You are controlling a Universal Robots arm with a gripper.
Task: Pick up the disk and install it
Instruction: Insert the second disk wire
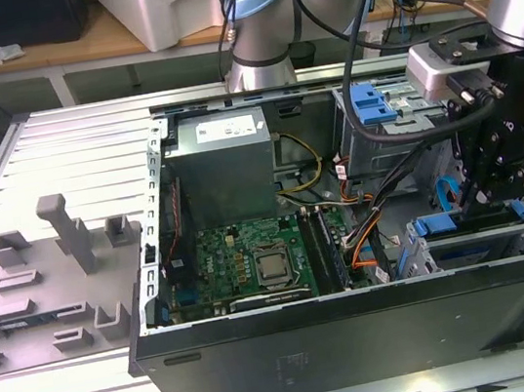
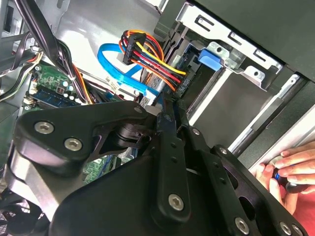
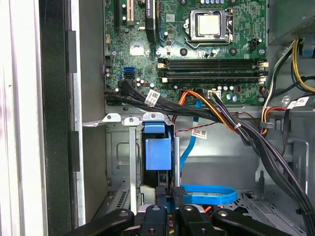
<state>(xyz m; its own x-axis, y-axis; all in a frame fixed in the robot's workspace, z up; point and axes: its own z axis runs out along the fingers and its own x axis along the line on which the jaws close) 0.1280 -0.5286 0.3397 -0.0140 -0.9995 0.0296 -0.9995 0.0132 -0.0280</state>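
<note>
Arm is down inside the PC case (image 1: 362, 339), gripper (image 1: 477, 201) over the drive bay (image 1: 491, 245) at abt 4 o'clock of the case in the exterior view, well apart from the motherboard (image 1: 251, 257) at 7 o'clock. The disk (image 3: 157, 152) sits on edge in the bay slot, blue carrier end showing betw the metal rails in the first wrist view. Judging from that, it's mostly seated and the step in hand is the final push home. Claw looks clenched: in both wrist views the tips meet just beside the carrier end. Can't tell if anything thin is pinched betw them or if they only press on it. To do this well: keep the push straight along the rails w/ no twist, since a tilted carrier will likely bind. Go slow and stop when the carrier end sits level w/ the bay front. Watch the blue data cable (image 3: 206, 194) looping right next to the tips, and the red/yellow power lead (image 2: 147, 54) by the slot. Either could get trapped behind the drive. A person's hands hold a small dark object just outside the case, so keep motions small.
</note>
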